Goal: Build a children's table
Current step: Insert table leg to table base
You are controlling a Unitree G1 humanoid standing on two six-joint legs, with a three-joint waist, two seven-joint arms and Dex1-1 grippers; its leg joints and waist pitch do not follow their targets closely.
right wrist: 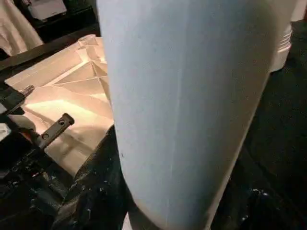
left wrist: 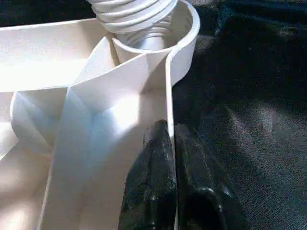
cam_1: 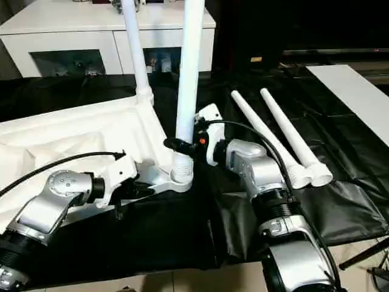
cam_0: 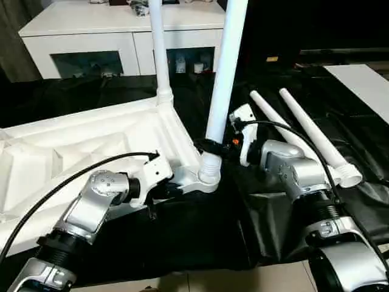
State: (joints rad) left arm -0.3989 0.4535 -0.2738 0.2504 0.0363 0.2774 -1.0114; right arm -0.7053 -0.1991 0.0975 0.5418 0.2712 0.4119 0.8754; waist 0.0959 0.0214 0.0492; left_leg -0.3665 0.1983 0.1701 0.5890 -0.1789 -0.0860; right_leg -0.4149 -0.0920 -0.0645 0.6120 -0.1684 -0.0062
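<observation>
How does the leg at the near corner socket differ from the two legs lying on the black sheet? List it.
The near-corner leg stands upright in the tabletop socket; the two loose legs lie flat on the black sheet.
The right gripper grips the standing leg; the loose legs lie untouched.
All are white tapered tubes.

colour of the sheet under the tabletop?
Black, glossy and wrinkled. The sheet shows best in the right eye view, spread beneath the white tabletop.
</observation>
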